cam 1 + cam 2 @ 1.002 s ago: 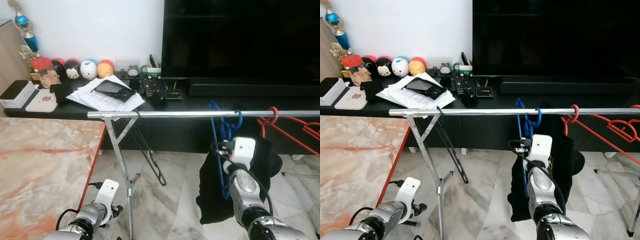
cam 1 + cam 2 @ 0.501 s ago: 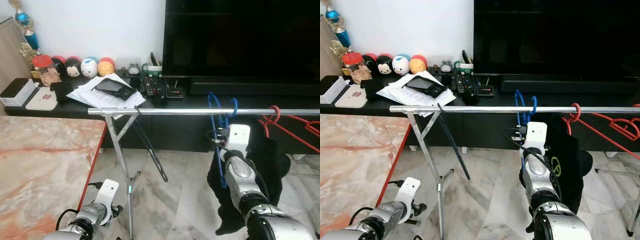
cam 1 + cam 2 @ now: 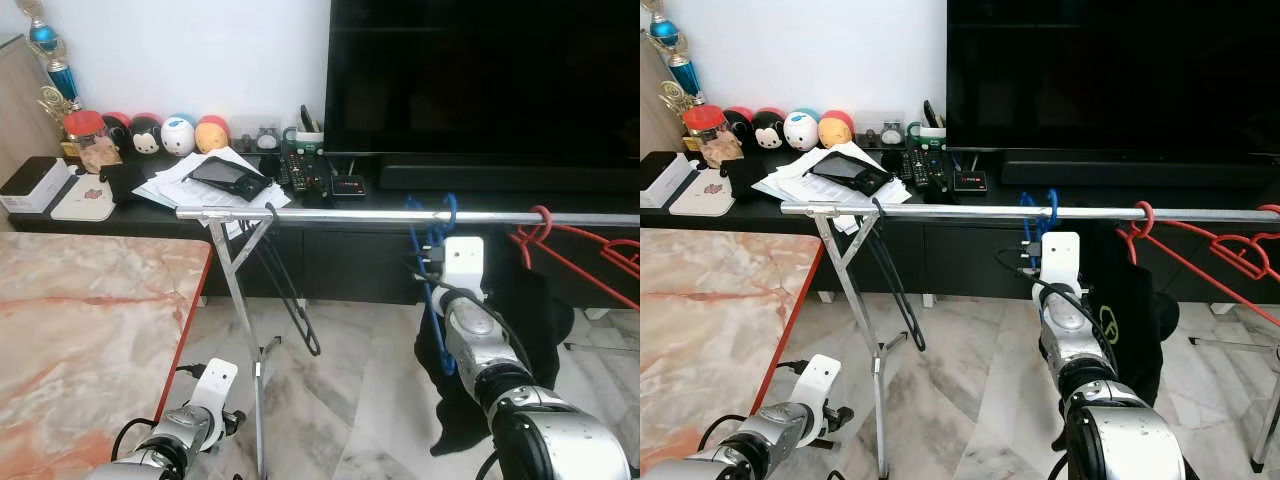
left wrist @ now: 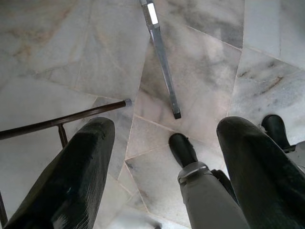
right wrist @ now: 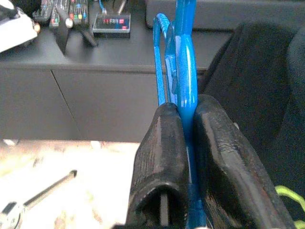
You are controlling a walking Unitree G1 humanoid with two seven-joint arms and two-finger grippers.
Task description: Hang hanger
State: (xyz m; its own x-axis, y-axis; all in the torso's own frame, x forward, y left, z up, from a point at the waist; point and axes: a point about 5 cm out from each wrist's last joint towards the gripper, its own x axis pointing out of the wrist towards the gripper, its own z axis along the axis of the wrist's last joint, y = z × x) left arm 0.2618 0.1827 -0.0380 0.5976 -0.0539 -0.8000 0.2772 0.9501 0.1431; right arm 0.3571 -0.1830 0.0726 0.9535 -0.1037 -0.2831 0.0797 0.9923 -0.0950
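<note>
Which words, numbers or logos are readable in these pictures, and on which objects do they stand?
No text is readable.
Black garment: a green round logo, letters too small to read.
Papers on the TV bench: print too small.
Small box: red display digits, blurred.
Remote controls: button marks too small.
The right pincer grips the blue hanger, which bears no label.

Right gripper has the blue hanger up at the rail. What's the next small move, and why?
Probably open the right gripper and back it off. Its fingers are shut on the blue hanger, whose hook already seems to loop over the silver rail, with the black garment hanging below. If the hook isn't fully seated, lower slightly first.
</note>
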